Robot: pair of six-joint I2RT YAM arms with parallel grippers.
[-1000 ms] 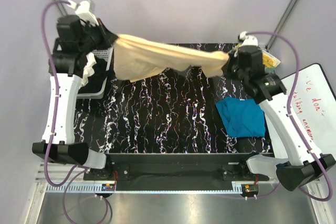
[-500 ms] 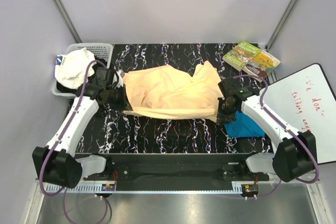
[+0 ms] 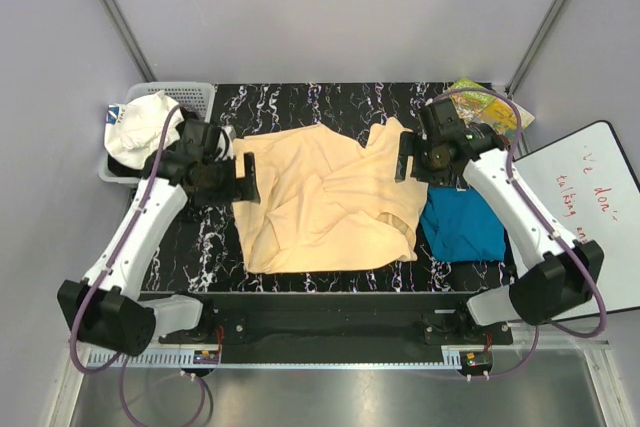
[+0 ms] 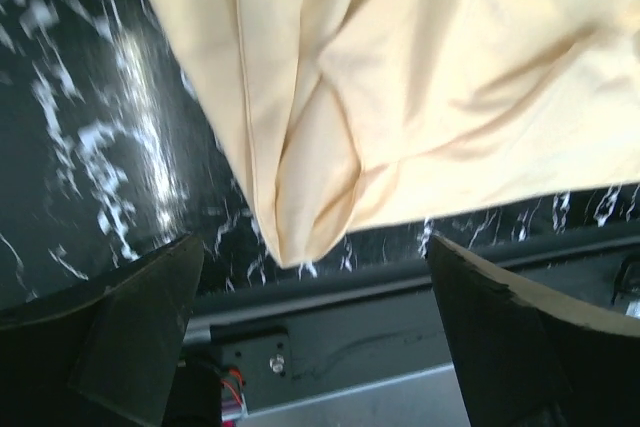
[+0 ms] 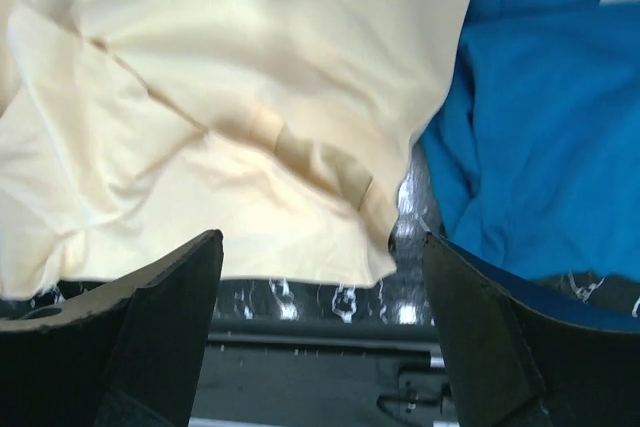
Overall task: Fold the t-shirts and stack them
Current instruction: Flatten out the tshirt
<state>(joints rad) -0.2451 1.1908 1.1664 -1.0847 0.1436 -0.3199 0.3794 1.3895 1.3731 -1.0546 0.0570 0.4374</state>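
Left tool: jaws spread wide, gripping nothing; hovers at the left edge of the large pale peach-yellow cloth t-shirt. From the left wrist, a bunched corner of that shirt lies below the gap between the fingers, unpinched.

Right tool: also wide apart and empty, at the shirt's far right edge, above the seam where peach cloth meets the teal-blue cloth t-shirt.

Peach shirt: spread out but creased across the middle of the black, white-veined marble-pattern desk, with folds running diagonally. Teal shirt: a rumpled rectangle on the right side of the desk, its left edge touching the peach one.

Far left corner: white slatted plastic basket holding a bundle of white cloth. Far right corner: colourful paperback books. Right of the desk: white board with red handwriting. Around it all: plain pale lilac walls. Along the near edge: shiny metal rail.
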